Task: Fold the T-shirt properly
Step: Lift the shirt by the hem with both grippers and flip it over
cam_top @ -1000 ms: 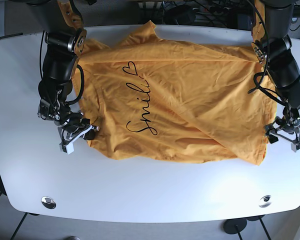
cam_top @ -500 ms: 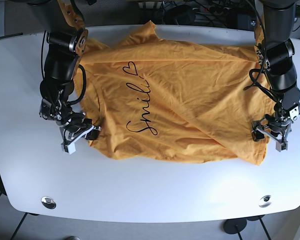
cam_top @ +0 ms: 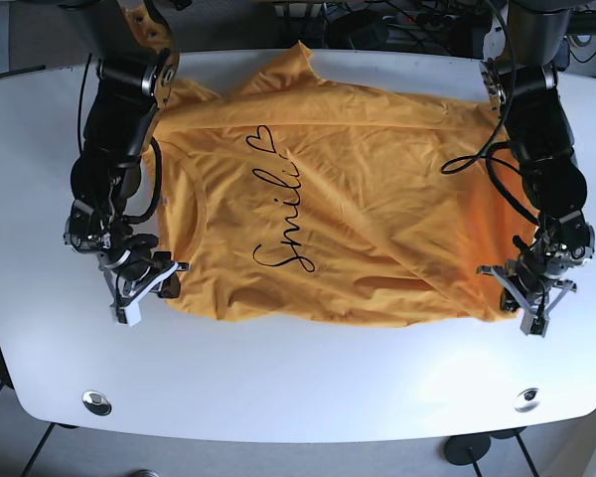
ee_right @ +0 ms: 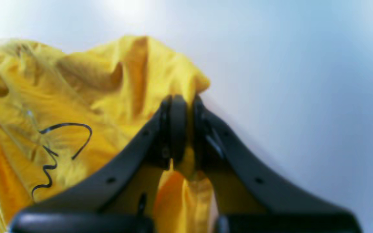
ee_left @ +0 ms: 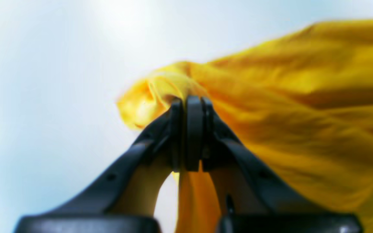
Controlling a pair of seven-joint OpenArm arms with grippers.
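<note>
A white table (cam_top: 298, 378) fills the base view, rounded at its corners. An orange T-shirt (cam_top: 377, 219) lies spread across its upper and middle part, wrinkled, with a black cursive word and a small heart printed on it. One sleeve points toward the far edge of the table. Two black arms reach down over the shirt's sides.

The left gripper (cam_top: 529, 298) sits at the near corner of the shirt on the view's right. Its wrist camera shows both fingers pressed together with a bunched fold of shirt (ee_left: 303, 97) pinched between them, and cloth also hanging below the fingertips.

The right gripper (cam_top: 144, 288) sits at the near corner on the view's left. Its wrist camera shows its fingers likewise clamped on a fold of shirt (ee_right: 76, 106), with part of the black lettering visible beside them.

Two small metal discs (cam_top: 96, 401) are set in the table's near edge.
</note>
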